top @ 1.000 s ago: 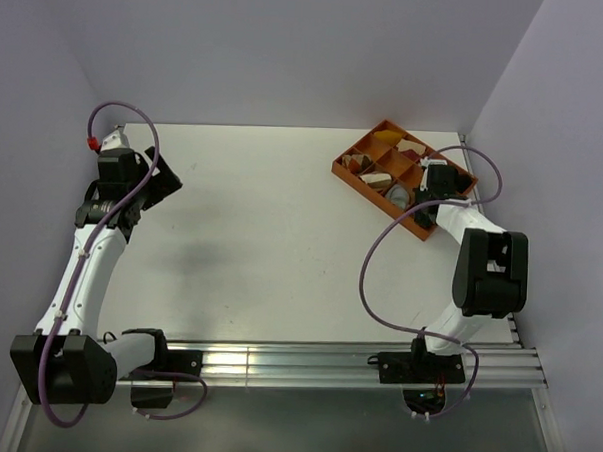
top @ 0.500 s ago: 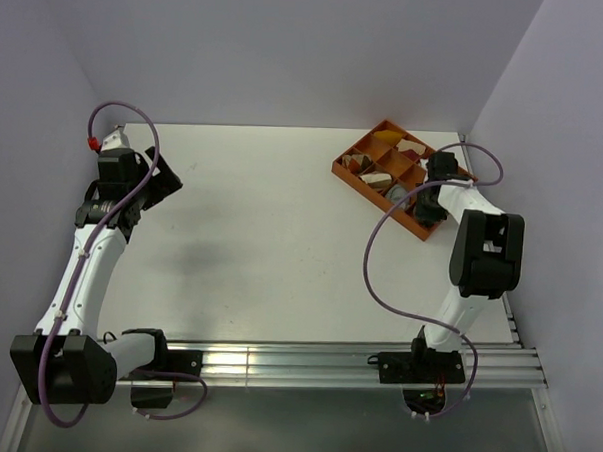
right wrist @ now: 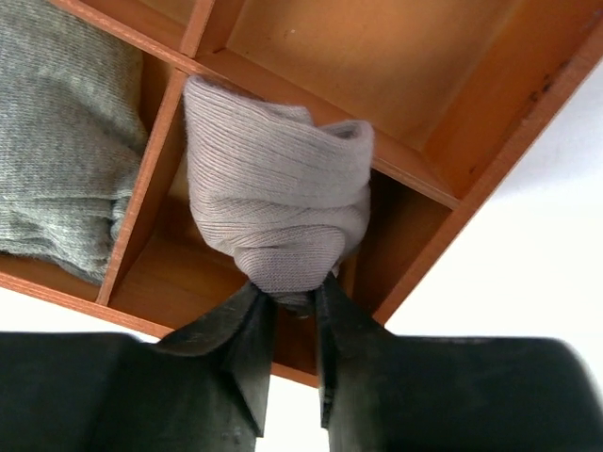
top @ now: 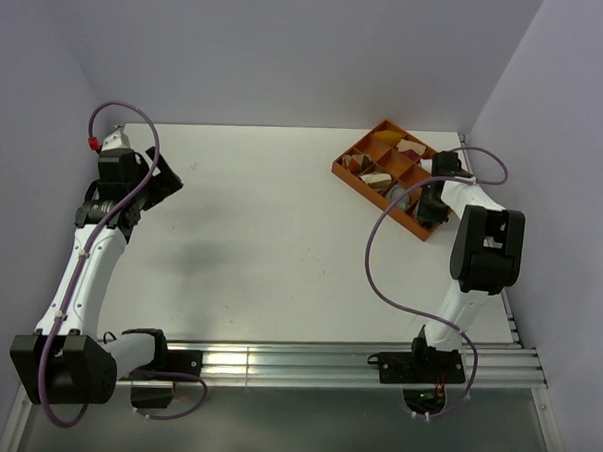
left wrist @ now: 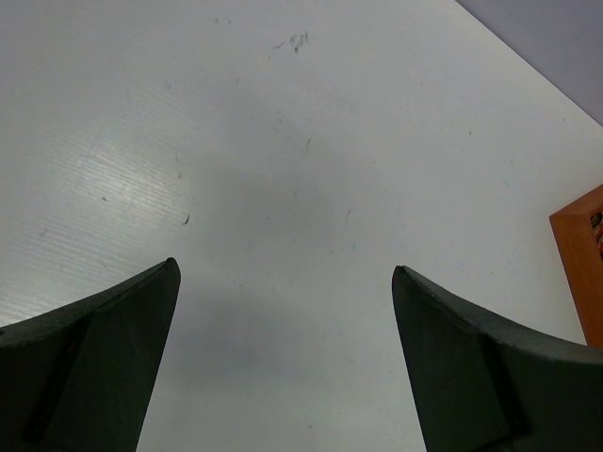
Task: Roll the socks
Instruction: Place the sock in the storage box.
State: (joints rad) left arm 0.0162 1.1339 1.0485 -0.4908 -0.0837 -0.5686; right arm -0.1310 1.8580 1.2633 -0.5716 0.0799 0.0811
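Your right arm has drawn its elbow in towards the far corner over the last second, carrying its wrist along the near side of the tray; the left arm has not shifted.

At the centre, the rolled pinkish-grey ribbed knit sock [right wrist: 278, 212] hangs over a near-edge compartment of the orange divided plastic tray [right wrist: 415, 174]. The right claw [right wrist: 294, 299] is almost closed, pinching the roll's lower fold. I cannot tell whether the roll rests on the compartment floor or sits just above it. One compartment to the left lies a grey-green knit piece [right wrist: 66, 141], apart from the claw.

The rolling looks finished for this sock, since it is already a tight bundle. What seems left is seating it and letting go. No cuff stripes show, so you cannot confirm which sock it is.

Mind the divider walls on either side of the roll, and the pale side wall [top: 546, 117] close behind the right arm. The left claw [left wrist: 285, 266] is spread wide and holds nothing, over open white surface [top: 262, 214].
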